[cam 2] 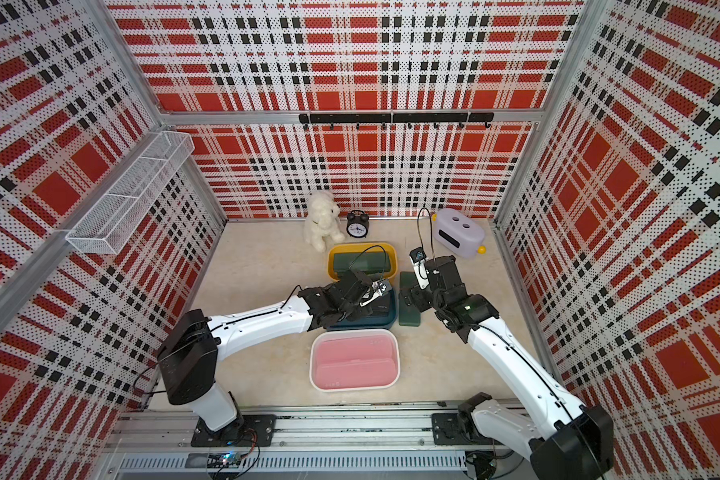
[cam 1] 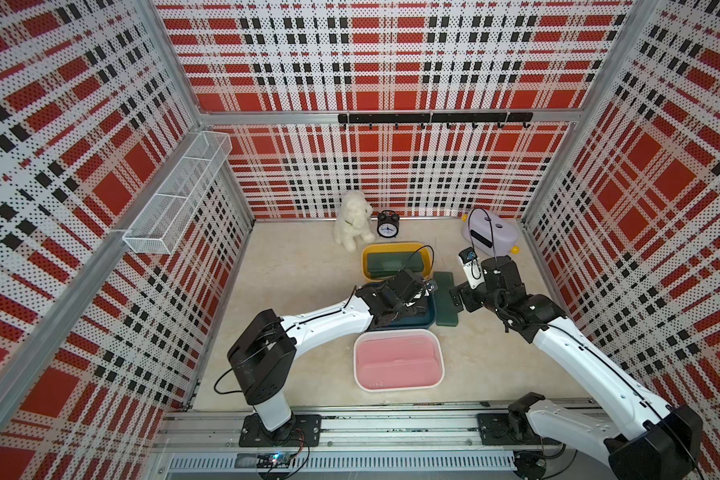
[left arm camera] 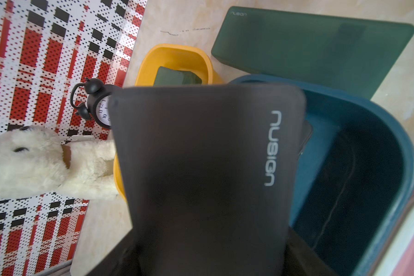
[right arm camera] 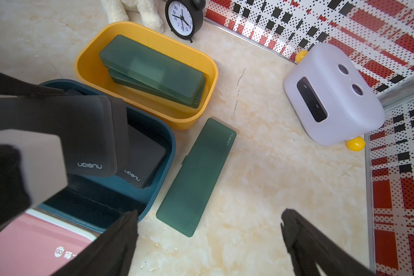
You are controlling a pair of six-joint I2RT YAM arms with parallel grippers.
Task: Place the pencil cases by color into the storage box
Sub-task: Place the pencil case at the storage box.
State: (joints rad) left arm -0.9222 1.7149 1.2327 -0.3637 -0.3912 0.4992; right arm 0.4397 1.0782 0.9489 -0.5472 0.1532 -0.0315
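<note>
In a top view the left gripper (cam 1: 420,293) hangs over the blue tub (cam 1: 430,322). Its wrist view shows it clamped on a black case (left arm camera: 206,167), tilted, which could snag the tub. The right wrist view shows the right gripper (right arm camera: 208,215) spread wide near a green case (right arm camera: 196,176).

Three plastic tubs (right arm camera: 86,69); three dark green flat rectangular pencil cases (right arm camera: 196,176); two black cases (right arm camera: 89,133) visible; pink cases (cam 1: 395,357), count unclear.
</note>
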